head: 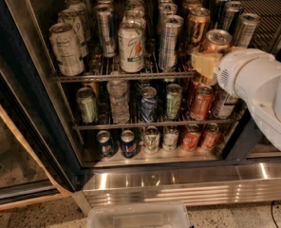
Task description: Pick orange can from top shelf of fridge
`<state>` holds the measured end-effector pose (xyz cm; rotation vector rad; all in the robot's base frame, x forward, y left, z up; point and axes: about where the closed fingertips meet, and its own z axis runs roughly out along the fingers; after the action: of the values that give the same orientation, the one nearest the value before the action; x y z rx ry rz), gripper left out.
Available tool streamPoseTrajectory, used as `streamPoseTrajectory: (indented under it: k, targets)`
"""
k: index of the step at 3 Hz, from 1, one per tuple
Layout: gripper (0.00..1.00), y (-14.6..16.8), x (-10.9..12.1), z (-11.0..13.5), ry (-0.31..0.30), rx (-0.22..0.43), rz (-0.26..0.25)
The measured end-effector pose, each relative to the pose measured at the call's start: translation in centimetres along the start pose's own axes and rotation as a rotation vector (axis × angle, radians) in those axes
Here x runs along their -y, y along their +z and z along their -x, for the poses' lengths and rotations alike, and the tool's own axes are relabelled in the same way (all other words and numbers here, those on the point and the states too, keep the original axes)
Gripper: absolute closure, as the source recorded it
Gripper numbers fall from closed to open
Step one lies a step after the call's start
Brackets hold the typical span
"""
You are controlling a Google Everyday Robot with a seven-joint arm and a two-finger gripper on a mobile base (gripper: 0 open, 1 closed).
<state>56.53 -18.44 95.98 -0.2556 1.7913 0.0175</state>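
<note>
My gripper is at the right end of the top shelf of the fridge, at the end of my white arm. Its beige fingers are shut on a tall copper-orange can, which stands upright in front of the shelf's rail. The can's lid, upper body and bottom show; the rest is behind the fingers. More copper-orange cans stand in a row behind it on the top shelf.
Tall silver cans, a 7UP can and a white-label can line the top shelf. Two lower racks hold bottles and short cans. The glass door is open at the left. A plastic bin lies on the floor.
</note>
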Motion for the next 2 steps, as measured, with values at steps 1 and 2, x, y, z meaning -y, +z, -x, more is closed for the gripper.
streamPoseTrajectory:
  k: [1,2]
  targets:
    - [1.00,-0.8,0.1,-0.4,-0.015,-0.006,0.029]
    - [1.00,-2.1,1.3,0.9,-0.035,0.019,0.019]
